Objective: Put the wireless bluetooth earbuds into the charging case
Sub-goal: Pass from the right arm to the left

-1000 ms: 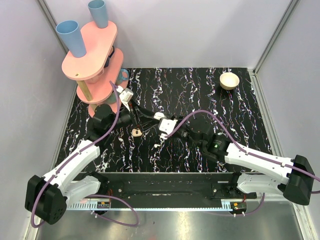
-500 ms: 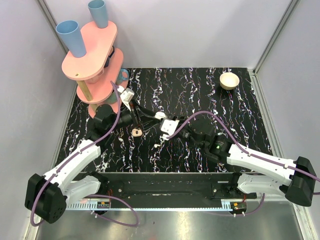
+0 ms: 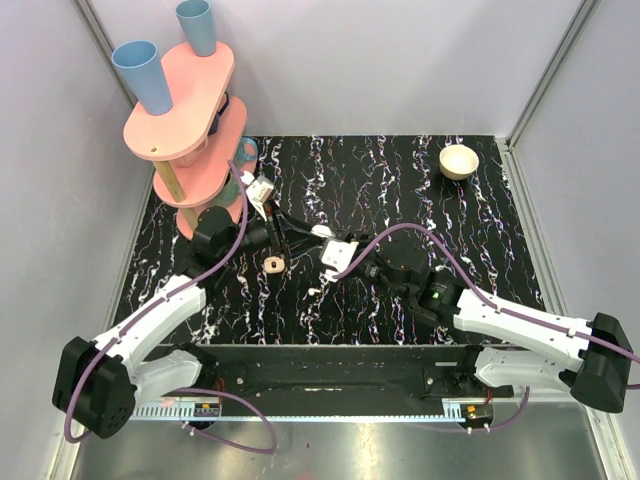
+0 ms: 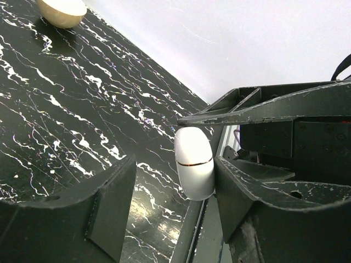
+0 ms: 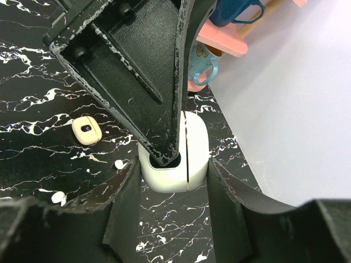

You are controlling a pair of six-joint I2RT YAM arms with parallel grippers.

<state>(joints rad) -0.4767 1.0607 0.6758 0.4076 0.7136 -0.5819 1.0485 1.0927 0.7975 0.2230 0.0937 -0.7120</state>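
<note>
Right fingers (image 5: 129,203) clamped on the one charging case (image 5: 175,159), left fingers (image 4: 109,203) apart around it.
The white case sits at mid-bench, pressed on both sides by the right fingers. The left fingers reach in from the left: one touches the case, the other stands off it with a gap between. Whether the case rests on the bench (image 3: 400,180) or hangs just above it cannot be told. The two wireless bluetooth earbuds (image 5: 118,164) lie loose on the bench to the near-left of the case, one just beside it and the second (image 5: 57,198) farther off. One cream piece (image 3: 274,263) with a dark centre lies left of the case. One bowl (image 3: 459,161) stands far right. At far left, one pink stand (image 3: 185,110) carries two blue cups (image 3: 140,75).
</note>
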